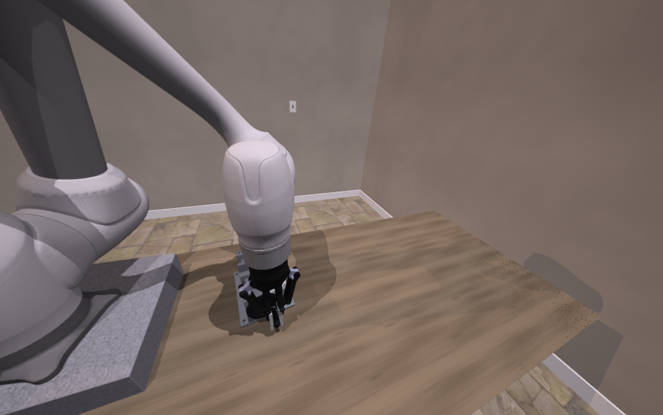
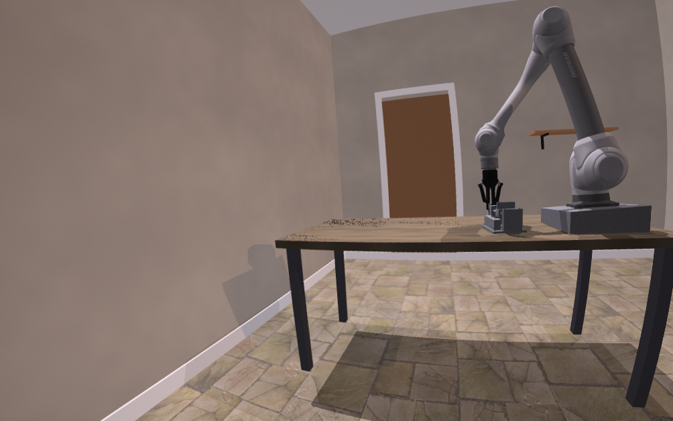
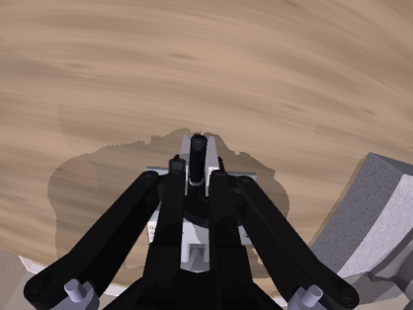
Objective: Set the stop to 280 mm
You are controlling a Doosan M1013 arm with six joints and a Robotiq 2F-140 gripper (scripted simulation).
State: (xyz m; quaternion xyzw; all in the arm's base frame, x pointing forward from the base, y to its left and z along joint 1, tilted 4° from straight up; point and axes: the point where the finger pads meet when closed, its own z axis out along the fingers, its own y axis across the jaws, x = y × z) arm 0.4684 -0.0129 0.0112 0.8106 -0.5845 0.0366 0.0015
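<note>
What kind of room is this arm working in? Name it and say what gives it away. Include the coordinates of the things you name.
Probably a plain indoor workroom or small lab: a robot arm (image 1: 259, 195) (image 2: 531, 74) on a stone-like block (image 1: 161, 312) (image 2: 615, 218), a wooden table (image 1: 440, 318) (image 2: 397, 232) beneath it, and a brown door (image 2: 419, 158) in the wall behind.

From my wrist view, the black two-finger gripper (image 3: 198, 147) has its pale grey fingertips drawn in close around a short black cylindrical handle (image 3: 199, 153), one on each side. Below the handle I can make out part of a round black handwheel (image 3: 197, 209), mostly hidden by my linkages. Under it lies a light grey metal fixture (image 3: 195, 230) on the brown wood-grain tabletop (image 3: 198, 74). Over to the right I see a corner of a speckled grey stone-like block (image 3: 357, 212), well apart from the fixture.
</note>
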